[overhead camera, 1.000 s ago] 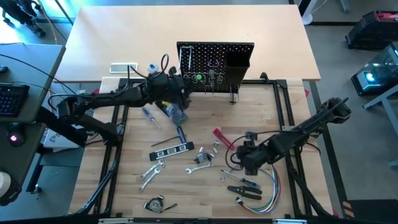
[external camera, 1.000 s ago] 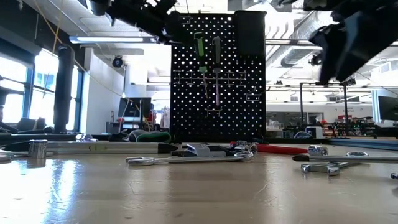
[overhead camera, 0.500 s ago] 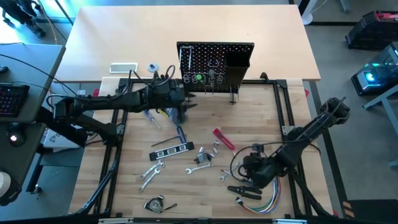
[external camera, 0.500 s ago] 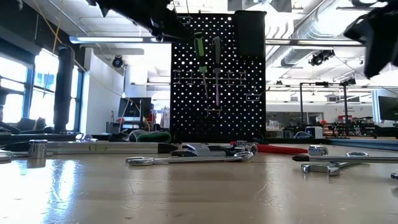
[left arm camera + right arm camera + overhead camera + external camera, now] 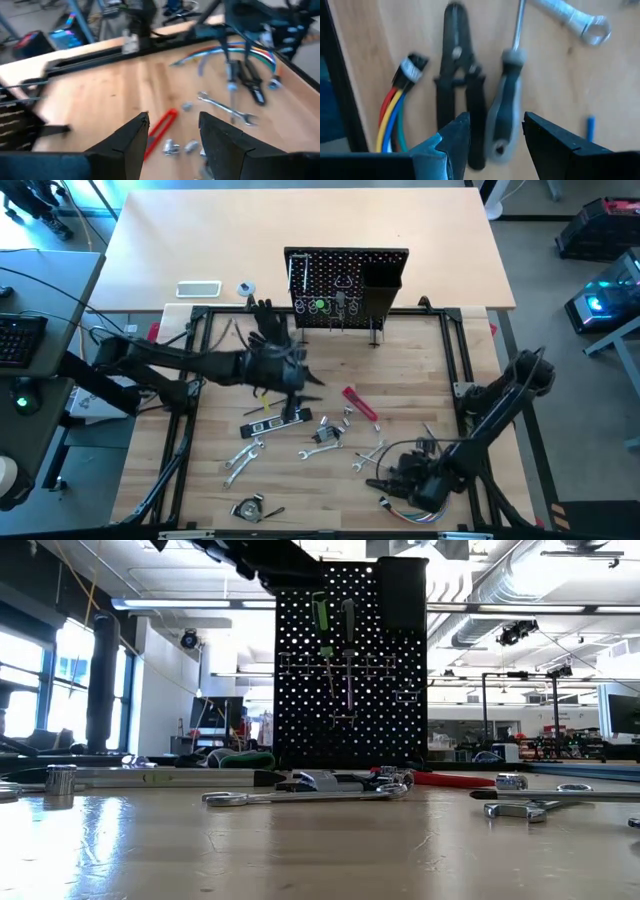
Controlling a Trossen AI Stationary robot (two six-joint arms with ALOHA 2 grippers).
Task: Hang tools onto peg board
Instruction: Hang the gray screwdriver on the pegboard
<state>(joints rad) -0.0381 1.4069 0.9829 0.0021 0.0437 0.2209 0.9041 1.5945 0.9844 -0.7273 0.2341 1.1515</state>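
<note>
High view: the left arm reaches in from nine o'clock, its left gripper (image 5: 300,380) over the middle of the table, just above the black level (image 5: 272,421). In the left wrist view its fingers (image 5: 131,137) stand apart with nothing between them, the red-handled tool (image 5: 160,125) lying on the wood ahead. The right arm folds down from three o'clock; the right gripper (image 5: 395,483) hangs low near the five o'clock corner. Its fingers (image 5: 455,135) are spread and empty over the black pliers (image 5: 460,90) and a grey-handled screwdriver (image 5: 502,112), beside the bundle of coloured wires (image 5: 395,115). The peg board (image 5: 345,280) stands at twelve o'clock with bare wood in front of it. Wrenches (image 5: 243,453) lie scattered toward six o'clock. The low view shows neither gripper clearly.
</note>
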